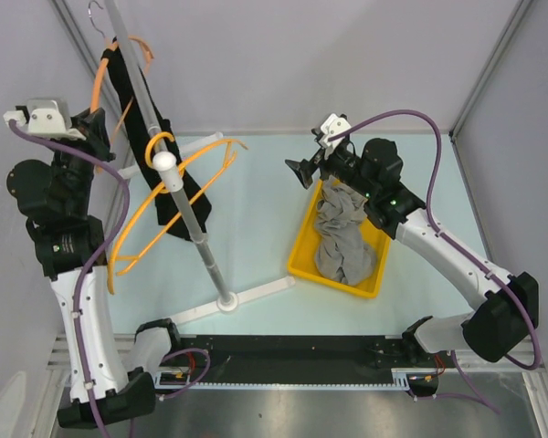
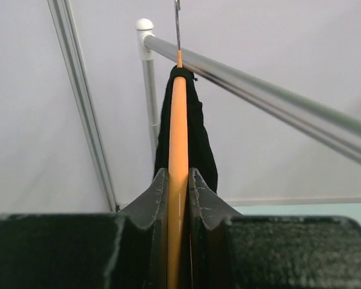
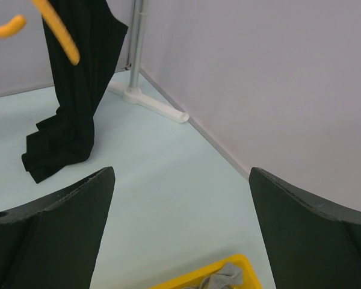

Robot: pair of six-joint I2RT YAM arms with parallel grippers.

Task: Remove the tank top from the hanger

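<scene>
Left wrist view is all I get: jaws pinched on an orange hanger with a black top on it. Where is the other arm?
Observer: The right arm hovers by the far end of a yellow bin, its jaws wide open and empty.
Operator: Anything in that bin?
Observer: A crumpled grey garment.
Operator: How far down does the top reach?
Observer: From the hanger the black top hangs down to the table, where its hem seems to rest bunched.
</scene>
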